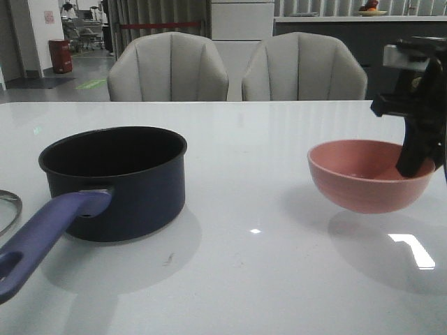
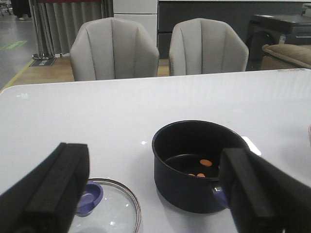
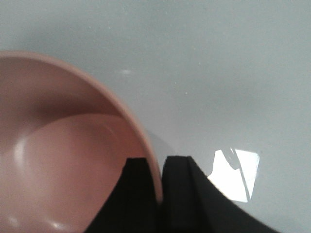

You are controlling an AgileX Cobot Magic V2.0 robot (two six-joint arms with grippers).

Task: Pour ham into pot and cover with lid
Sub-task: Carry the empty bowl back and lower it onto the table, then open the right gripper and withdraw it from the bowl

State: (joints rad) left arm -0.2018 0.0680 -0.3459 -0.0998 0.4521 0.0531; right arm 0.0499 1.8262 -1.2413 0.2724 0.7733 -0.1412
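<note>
Ham (image 2: 205,162) already lies in the pot (image 1: 119,181): a few orange chunks on its black floor, seen from my left wrist. My right claw (image 3: 160,167) is clamped on the rim of the pink bowl (image 1: 367,174), one finger inside and one outside, holding it just above the table (image 1: 265,279) on the right side, well apart from the pot; the bowl looks empty. So the pour seems done, and the coming move is to set the bowl down on the table. The lid lies flat on the table just beside the pot, on its left, knob (image 2: 90,196) up. My left claw (image 2: 155,194) hangs open near it, jaws wide apart, far nearer than my right.
</note>
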